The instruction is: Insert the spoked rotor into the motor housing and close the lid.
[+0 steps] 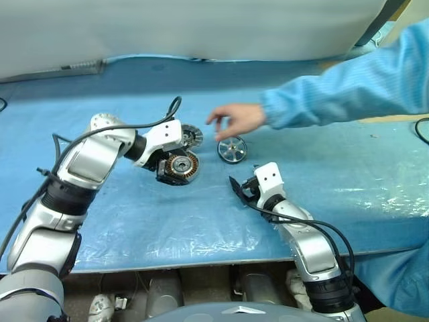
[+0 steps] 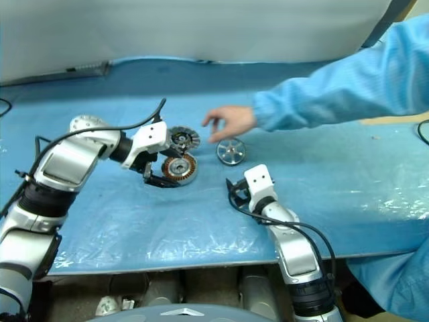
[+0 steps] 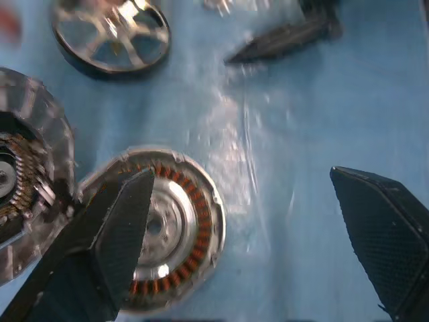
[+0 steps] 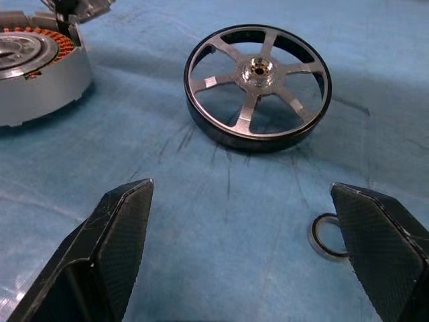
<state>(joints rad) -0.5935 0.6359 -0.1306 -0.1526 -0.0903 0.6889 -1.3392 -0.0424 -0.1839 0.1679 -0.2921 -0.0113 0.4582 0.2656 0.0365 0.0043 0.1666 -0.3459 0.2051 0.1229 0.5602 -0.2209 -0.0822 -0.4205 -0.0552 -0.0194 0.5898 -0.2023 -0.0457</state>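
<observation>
The motor housing (image 1: 182,166) lies on the blue sheet with its copper-brown windings showing. Its lid (image 1: 190,136) stands swung open on the far side, ribbed face visible. My left gripper (image 3: 244,228) hovers open right over the housing, one finger (image 3: 114,228) crossing its rim, with nothing held. To the right of the housing the spoked rotor (image 1: 232,149) lies flat on the sheet. My right gripper (image 4: 241,248) is open and empty, a short way in front of the rotor (image 4: 258,87).
A person's hand (image 1: 234,119) in a light blue sleeve (image 1: 348,87) reaches in from the right, just behind the rotor. A small metal ring (image 4: 325,236) lies on the sheet near my right gripper. The table's front edge (image 1: 201,263) runs close below both arms.
</observation>
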